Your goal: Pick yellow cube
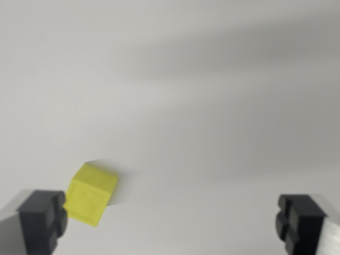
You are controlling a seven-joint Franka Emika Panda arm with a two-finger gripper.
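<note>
A pale grey table (202,79) fills the frame, crossed by soft shadows in the upper right. The tool (172,223) stands wide, holding nothing, its dark fingers (42,220) at the lower corners. The yellow cube (91,194) sits lower left, turned cornerwise, just beside the left finger rather than centred. Closing from here would likely nudge or spin it away instead of gripping it

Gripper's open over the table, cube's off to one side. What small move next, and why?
Probably shift the gripper toward the wrist view's left before descending. The yellow cube sits right beside the left finger, not centred between the open fingers, and it lies turned at an angle, so a slight wrist rotation may help too.
</note>
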